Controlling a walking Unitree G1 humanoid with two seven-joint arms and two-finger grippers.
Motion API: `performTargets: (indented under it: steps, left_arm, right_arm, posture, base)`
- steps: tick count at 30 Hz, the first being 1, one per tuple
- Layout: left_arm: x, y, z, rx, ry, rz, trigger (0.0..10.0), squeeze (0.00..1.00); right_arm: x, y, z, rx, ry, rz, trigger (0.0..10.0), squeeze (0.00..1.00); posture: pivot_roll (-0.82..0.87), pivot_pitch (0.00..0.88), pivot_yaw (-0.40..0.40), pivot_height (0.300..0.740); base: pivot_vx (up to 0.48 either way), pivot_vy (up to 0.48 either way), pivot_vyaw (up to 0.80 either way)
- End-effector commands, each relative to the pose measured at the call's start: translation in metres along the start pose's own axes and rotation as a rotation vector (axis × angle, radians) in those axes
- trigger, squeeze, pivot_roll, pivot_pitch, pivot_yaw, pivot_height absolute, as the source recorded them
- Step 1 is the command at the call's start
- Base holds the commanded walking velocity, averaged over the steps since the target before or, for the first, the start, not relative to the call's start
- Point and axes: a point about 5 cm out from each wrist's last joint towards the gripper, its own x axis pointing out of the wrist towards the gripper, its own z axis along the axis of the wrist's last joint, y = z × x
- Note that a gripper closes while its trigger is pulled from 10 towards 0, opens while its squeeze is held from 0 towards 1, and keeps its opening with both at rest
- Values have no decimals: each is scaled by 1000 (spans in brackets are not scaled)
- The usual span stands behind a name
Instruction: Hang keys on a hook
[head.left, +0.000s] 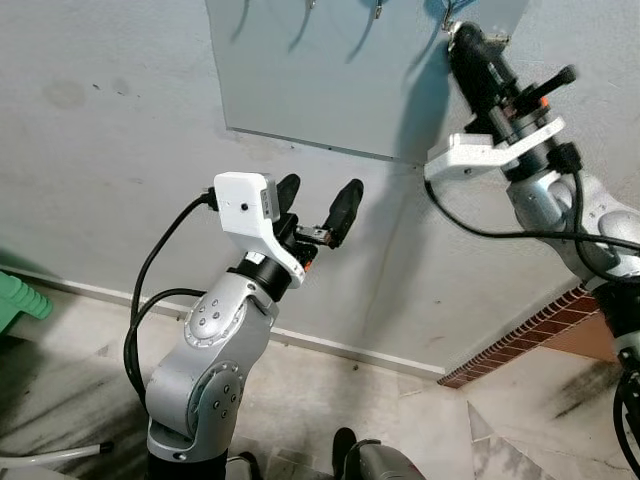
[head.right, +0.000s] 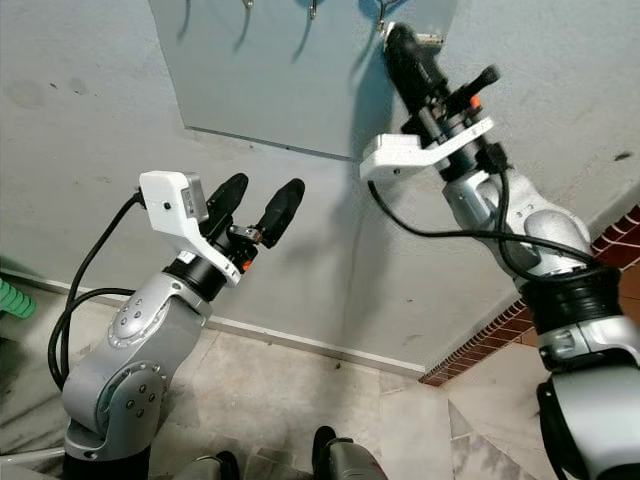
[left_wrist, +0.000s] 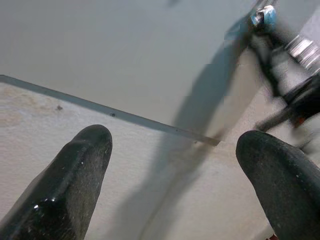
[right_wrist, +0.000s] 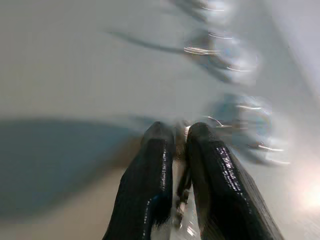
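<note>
1. Left eye view: the right gripper (head.left: 462, 40) is raised to the upper right corner of the grey panel (head.left: 330, 90) fixed to the wall (head.left: 110, 150), its tip at the rightmost hook (head.left: 449, 14), of which only the lower end is seen at the picture's top edge.
2. From the right wrist view, the right gripper's fingers (right_wrist: 150, 180) are pressed nearly together, and a thin metal piece is pinched between them; this is taken to be the keys (right_wrist: 181, 137), though blur prevents their shape from being told.
3. A blue blur beside the fingertips, with bright metal glints, is judged to be the hook's own clear round mount on the panel; whether the ring is already over the hook cannot be told.
4. The left gripper (head.left: 318, 200) is held lower, in front of the wall below the panel, with its fingers spread wide and nothing between them.
5. Further hooks (head.left: 305, 12) are seen along the panel's top, with nothing made out hanging on them.
6. The step in hand is judged to be the hanging itself: the keys are being offered to the hook.
7. The next move is judged to call for the ring to be passed over the hook's tip and lowered to seat, and only then for the grip to be released.
</note>
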Motion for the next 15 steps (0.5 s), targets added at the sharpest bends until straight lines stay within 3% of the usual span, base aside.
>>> performTargets:
  steps: [1, 7, 9, 10, 11, 12, 13, 14, 15]
  left_arm:
    - [-3, -2, 2, -2, -3, 3, 10000, 0]
    - [-3, -1, 1, -10, -3, 12, 10000, 0]
    - [-3, -1, 0, -10, -2, 16, 10000, 0]
    - [-4, 0, 0, -11, -1, 18, 10000, 0]
    - [-4, 1, -1, -8, 1, 23, 10000, 0]
    - [-4, 1, -1, -8, 1, 23, 10000, 0]
    - [-5, 2, -2, -6, 3, 29, 10000, 0]
    - [-6, 6, -5, 7, 11, 41, 10000, 0]
    - [-6, 6, -5, 7, 11, 41, 10000, 0]
  right_arm:
    - [-15, 19, -3, -1, 19, 116, 10000, 1000]
    - [-16, 20, -4, 17, 34, 113, 10000, 1000]
    - [-17, 21, -7, 73, 80, 93, 10000, 1000]
    - [-18, 23, -11, 154, 135, 85, 10000, 1000]
    - [-22, 25, -16, 295, 228, 60, 10000, 949]
    - [-22, 25, -16, 295, 228, 60, 10000, 949]
    - [-24, 28, -19, 401, 291, 39, 10000, 0]
    - [-30, 33, -21, 549, 374, 17, 10000, 0]
    - [-30, 33, -21, 549, 374, 17, 10000, 0]
  posture:
    - [9, 250, -63, 740]
    - [10, 251, -68, 740]
    - [10, 251, -70, 740]
    - [10, 251, -70, 740]
    - [12, 249, -72, 740]
    - [12, 249, -72, 740]
    - [13, 247, -74, 740]
    - [13, 247, -74, 740]
    - [13, 247, -74, 740]
  base:
    - [0, 0, 0]
    - [0, 0, 0]
    - [0, 0, 0]
    - [0, 0, 0]
    - [0, 0, 0]
    - [0, 0, 0]
    - [0, 0, 0]
    - [0, 0, 0]
    - [0, 0, 0]
